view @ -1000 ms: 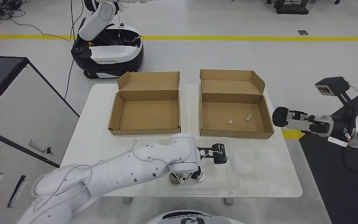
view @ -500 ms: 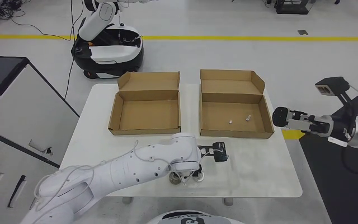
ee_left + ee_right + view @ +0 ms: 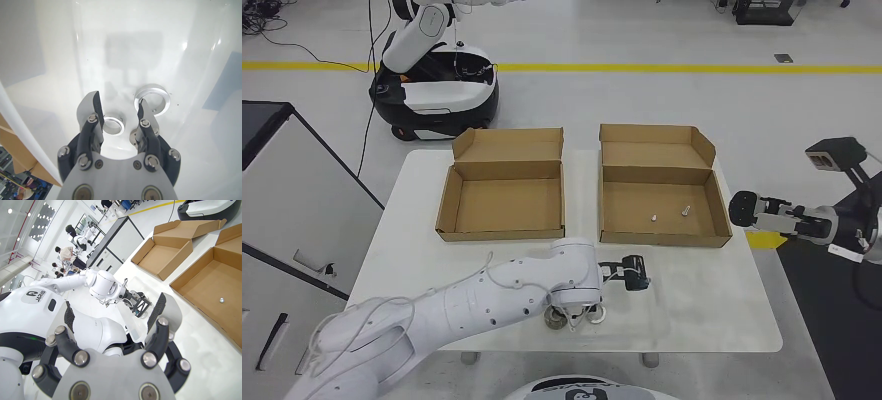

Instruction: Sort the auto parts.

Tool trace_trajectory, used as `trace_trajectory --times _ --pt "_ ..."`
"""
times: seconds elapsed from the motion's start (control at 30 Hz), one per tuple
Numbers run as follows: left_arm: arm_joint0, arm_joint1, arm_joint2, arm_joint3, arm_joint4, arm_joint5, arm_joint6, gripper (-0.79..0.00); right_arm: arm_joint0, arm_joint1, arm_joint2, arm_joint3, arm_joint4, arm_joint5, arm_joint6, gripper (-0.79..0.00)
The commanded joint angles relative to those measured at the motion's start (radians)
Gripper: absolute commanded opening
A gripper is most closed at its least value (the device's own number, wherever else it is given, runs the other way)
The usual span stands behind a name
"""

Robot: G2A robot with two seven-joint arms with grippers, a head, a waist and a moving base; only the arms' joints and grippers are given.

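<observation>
— Where is the small silver metal ring [image 3: 113, 126] lying from our left pincer [image 3: 119, 100]?
— It is lying flat in the clear plastic tray [image 3: 189, 56], right between the two fingers, nearer to one pad. We are closing the pincer, still wider than this ring, gripping nothing.
— And the larger silver metal ring [image 3: 152, 99]?
— It is sitting just beside, under the other fingertip, so we are judging that a straight descent may touch it.
— Our right pincer [image 3: 740, 212]?
— It is hanging open, holding nothing, near the white desk's [image 3: 712, 300] side edge, well apart from the tray; the left one is nearer.
</observation>
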Motion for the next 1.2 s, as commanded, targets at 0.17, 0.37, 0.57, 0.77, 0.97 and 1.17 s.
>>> trace_trajectory --times 0.17,0.37,0.57,0.77,0.97,1.17 --pt "0.002 -0.006 -0.004 0.007 -0.009 -0.021 -0.023 -0.409 0.0 0.0 0.0 0.0 0.0 0.0 0.0 0.0" --pt "-0.001 -0.014 -0.005 0.014 -0.032 -0.043 -0.046 -0.413 0.0 0.0 0.0 0.0 0.0 0.0 0.0 0.0" --pt "-0.001 -0.024 -0.004 0.028 -0.052 -0.051 -0.057 -0.422 0.0 0.0 0.0 0.0 0.0 0.0 0.0 0.0" --pt "0.0 -0.033 -0.002 0.04 -0.067 -0.051 -0.063 -0.48 0.0 0.0 0.0 0.0 0.0 0.0 0.0 0.0" --pt "0.002 -0.039 -0.002 0.05 -0.073 -0.052 -0.066 -0.48 0.0 0.0 0.0 0.0 0.0 0.0 0.0 0.0" --pt "0.005 -0.043 -0.003 0.056 -0.079 -0.052 -0.069 -0.502 0.0 0.0 0.0 0.0 0.0 0.0 0.0 0.0"
